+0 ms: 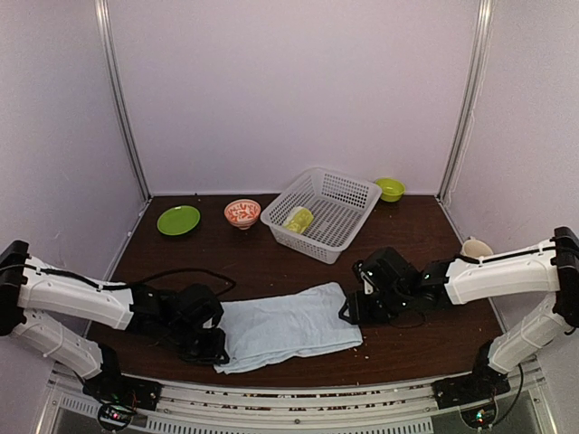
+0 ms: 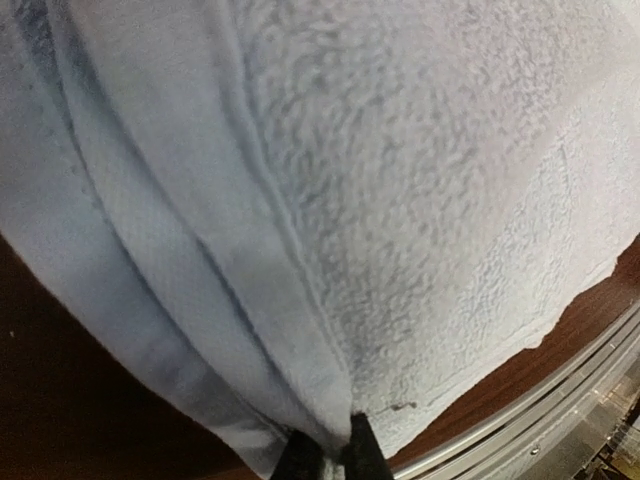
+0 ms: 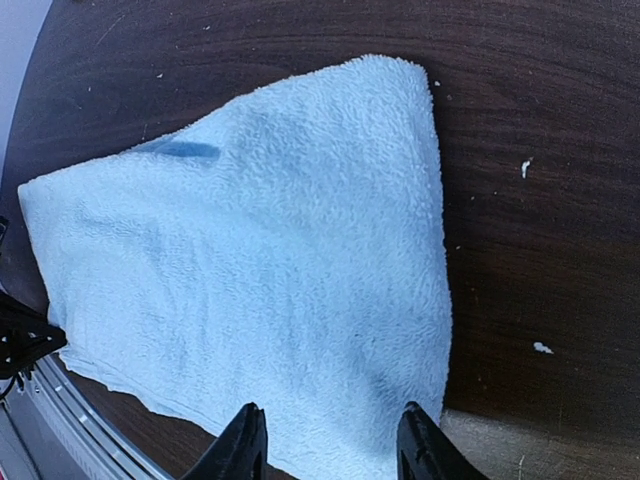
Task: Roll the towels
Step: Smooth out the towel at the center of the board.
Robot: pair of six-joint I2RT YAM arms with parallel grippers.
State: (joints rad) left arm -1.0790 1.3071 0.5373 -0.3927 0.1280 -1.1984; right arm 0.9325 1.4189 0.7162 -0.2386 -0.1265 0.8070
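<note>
The pale blue towel (image 1: 285, 327) lies flat near the table's front edge, between the two arms. My left gripper (image 1: 210, 344) is shut on its left hem; in the left wrist view the black fingertips (image 2: 362, 448) pinch a fold of the towel (image 2: 400, 200). My right gripper (image 1: 355, 309) is open over the towel's right end; in the right wrist view its fingers (image 3: 243, 440) straddle the towel (image 3: 260, 270) without gripping it. The lime-green towel (image 1: 298, 219) sits rolled inside the white mesh basket (image 1: 348, 194).
A green plate (image 1: 178, 220) and a red-patterned bowl (image 1: 242, 212) stand at the back left. A small green bowl (image 1: 390, 188) is behind the basket. A cream cup (image 1: 475, 247) sits at the right edge. A metal rail (image 1: 298, 398) runs along the front.
</note>
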